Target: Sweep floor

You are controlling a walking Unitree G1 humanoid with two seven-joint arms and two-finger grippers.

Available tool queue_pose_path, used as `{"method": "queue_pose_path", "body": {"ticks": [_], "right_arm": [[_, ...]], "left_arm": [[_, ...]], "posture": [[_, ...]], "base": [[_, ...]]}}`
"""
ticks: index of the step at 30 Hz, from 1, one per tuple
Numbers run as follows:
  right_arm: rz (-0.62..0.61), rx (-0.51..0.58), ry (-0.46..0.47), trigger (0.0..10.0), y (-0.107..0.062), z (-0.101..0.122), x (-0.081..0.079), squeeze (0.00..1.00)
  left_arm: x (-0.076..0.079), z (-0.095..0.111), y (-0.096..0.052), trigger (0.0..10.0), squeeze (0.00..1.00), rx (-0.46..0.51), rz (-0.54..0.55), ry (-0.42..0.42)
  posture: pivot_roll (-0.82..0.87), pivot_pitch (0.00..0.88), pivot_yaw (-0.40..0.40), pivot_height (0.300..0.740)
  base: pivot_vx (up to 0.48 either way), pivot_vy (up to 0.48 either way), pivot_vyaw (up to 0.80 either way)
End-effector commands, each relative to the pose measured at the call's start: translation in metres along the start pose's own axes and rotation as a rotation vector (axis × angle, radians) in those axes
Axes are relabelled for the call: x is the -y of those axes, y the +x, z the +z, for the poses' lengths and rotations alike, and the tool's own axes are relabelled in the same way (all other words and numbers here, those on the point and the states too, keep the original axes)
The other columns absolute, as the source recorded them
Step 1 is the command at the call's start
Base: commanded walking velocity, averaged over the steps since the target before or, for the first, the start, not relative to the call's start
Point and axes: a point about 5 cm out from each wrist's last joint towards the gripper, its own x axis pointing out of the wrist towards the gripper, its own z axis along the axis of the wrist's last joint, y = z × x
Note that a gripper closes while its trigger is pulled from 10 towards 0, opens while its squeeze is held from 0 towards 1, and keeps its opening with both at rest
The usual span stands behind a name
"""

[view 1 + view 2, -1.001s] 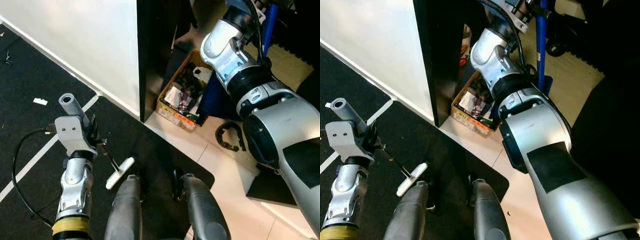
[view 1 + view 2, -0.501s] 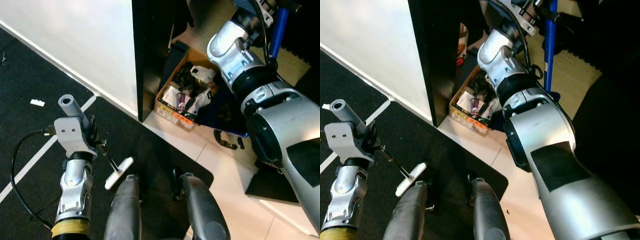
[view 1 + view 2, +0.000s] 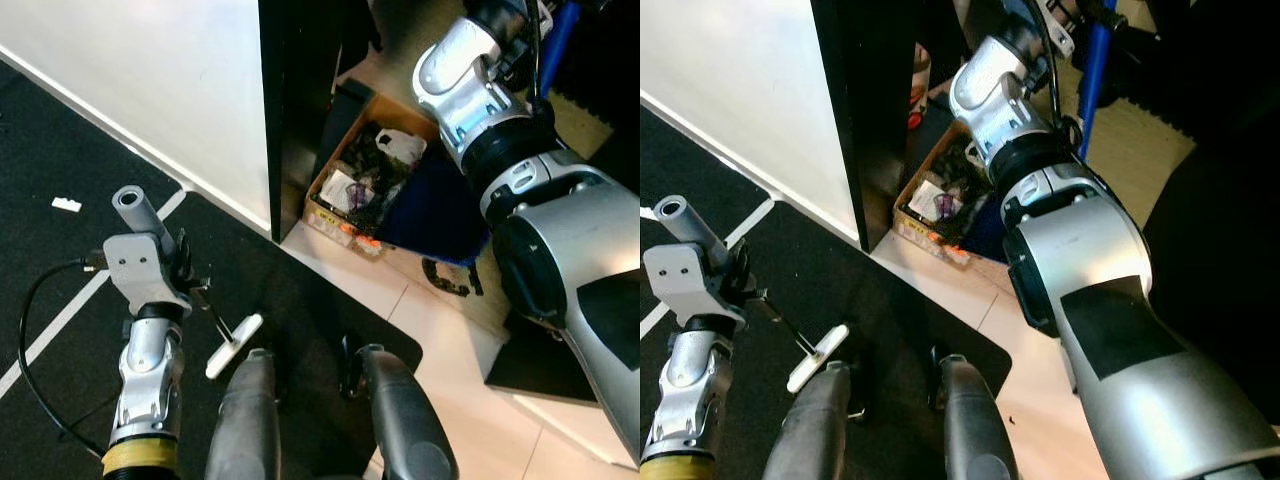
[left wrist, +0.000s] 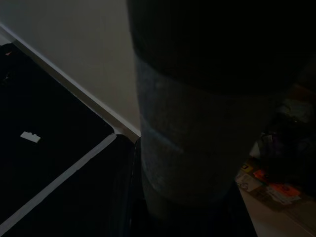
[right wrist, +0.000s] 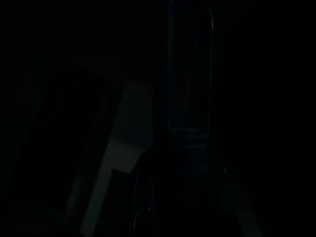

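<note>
Right eye view puts the dustpan's blue handle [image 3: 1092, 62] at about 1 o'clock from my knees, close against my raised right arm. Its long axis runs nearly upright in the picture, top end toward 12 o'clock and lower end slanting a little toward 7 o'clock, where it passes behind my forearm. My right gripper [image 3: 1072, 14] sits at the top edge, just beside the handle; I cannot tell whether it is spread, pressed together or pinching the pole. Right wrist view is almost black, with a pale strip and a dim rounded upright shape at most.

At 12 o'clock a cardboard box [image 3: 370, 185] full of clutter rests on the pale tiles, touching the foot of a black cabinet [image 3: 290, 100]. A dark blue shape [image 3: 435, 215] lies against the box at its 3 o'clock side; I cannot say whether it belongs to the dustpan.

My left gripper [image 3: 190, 283] is at 8 o'clock over the black mat [image 3: 60, 260], and I cannot tell its state either. A small white scrap [image 3: 67, 204] lies on that mat at 9 o'clock.
</note>
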Motion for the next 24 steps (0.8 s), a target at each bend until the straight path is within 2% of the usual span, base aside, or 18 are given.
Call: {"method": "queue_pose_path", "body": {"ticks": [1, 8, 10, 14, 15, 16, 17, 24], "right_arm": [[0.004, 0.028, -0.033, 10.0, -0.001, -0.007, 0.003, 0.00], [0.003, 0.012, -0.068, 10.0, -0.001, -0.014, 0.006, 0.00], [-0.014, -0.057, -0.086, 10.0, 0.002, -0.023, 0.010, 0.00], [-0.021, -0.087, -0.090, 10.0, 0.003, -0.026, 0.011, 0.00], [-0.037, -0.134, -0.097, 10.0, 0.004, -0.032, 0.014, 0.00], [-0.037, -0.134, -0.097, 10.0, 0.004, -0.032, 0.014, 0.00], [-0.059, -0.190, -0.106, 10.0, 0.006, -0.041, 0.019, 0.00], [-0.100, -0.301, -0.125, 10.0, 0.011, -0.061, 0.032, 0.00]], "left_arm": [[0.007, -0.023, -0.012, 10.0, 0.00, -0.104, 0.005, -0.043], [0.007, -0.023, -0.012, 10.0, 0.00, -0.107, 0.006, -0.043], [0.007, -0.024, -0.012, 10.0, 0.00, -0.109, 0.006, -0.042], [0.007, -0.024, -0.012, 10.0, 0.00, -0.110, 0.006, -0.042], [0.006, -0.024, -0.012, 10.0, 0.00, -0.110, 0.006, -0.042], [0.006, -0.024, -0.012, 10.0, 0.00, -0.110, 0.006, -0.042], [0.006, -0.024, -0.011, 10.0, 0.00, -0.110, 0.005, -0.042], [0.007, -0.024, -0.006, 10.0, 0.00, -0.111, -0.004, -0.040]], "posture": [[0.06, 0.309, -0.213, 0.740], [0.06, 0.308, -0.210, 0.740], [0.06, 0.306, -0.209, 0.740], [0.06, 0.306, -0.209, 0.740], [0.06, 0.298, -0.204, 0.740], [0.06, 0.298, -0.204, 0.740], [0.06, 0.298, -0.201, 0.740], [0.06, 0.288, -0.191, 0.740]], "base": [[0.000, 0.000, 0.00], [0.000, 0.000, 0.00], [0.000, 0.000, 0.00], [0.000, 0.000, 0.00], [0.000, 0.000, 0.00], [0.000, 0.000, 0.00], [0.000, 0.000, 0.00], [0.000, 0.000, 0.00]]}}
